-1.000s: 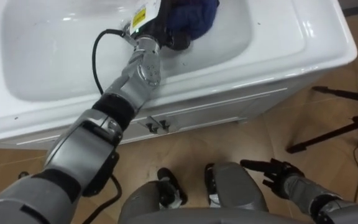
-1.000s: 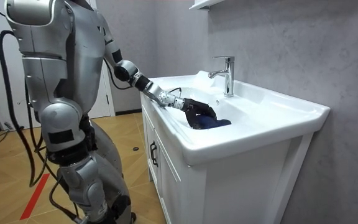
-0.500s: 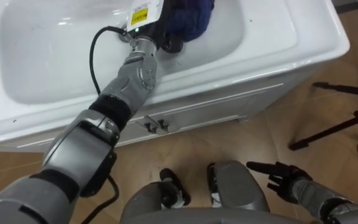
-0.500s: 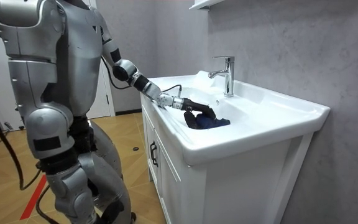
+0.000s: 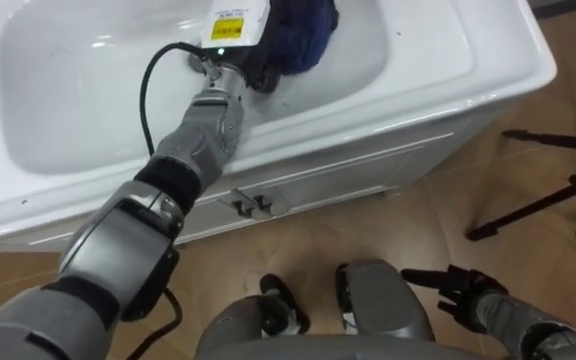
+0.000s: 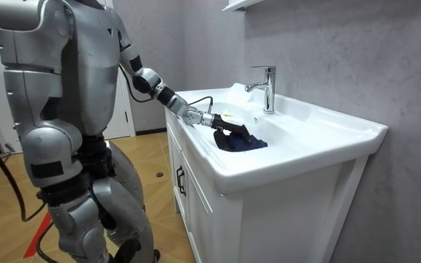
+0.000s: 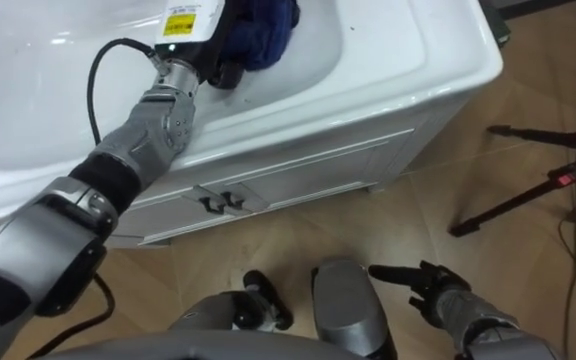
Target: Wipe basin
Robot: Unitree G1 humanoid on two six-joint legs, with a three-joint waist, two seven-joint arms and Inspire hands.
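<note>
Left arm: stretched forward, wrist angled down
Left hand (image 5: 256, 68): palm down
Right hand (image 5: 465, 291): low at side, fingers relaxed

The left hand (image 5: 261, 70), at 12 o'clock in the left eye view, is seen to be black, with a white tag on its back bearing a yellow patch and a small green light. A black cable is looped out from the wrist toward 8 o'clock. The forearm is cased in faceted silver-grey metal, banded black at the elbow. The right hand (image 5: 460, 292), at 4 o'clock, is black above a grey wrist. In the room view, torso and thighs are clad in glossy silver, with dark joints at the waist.
</note>
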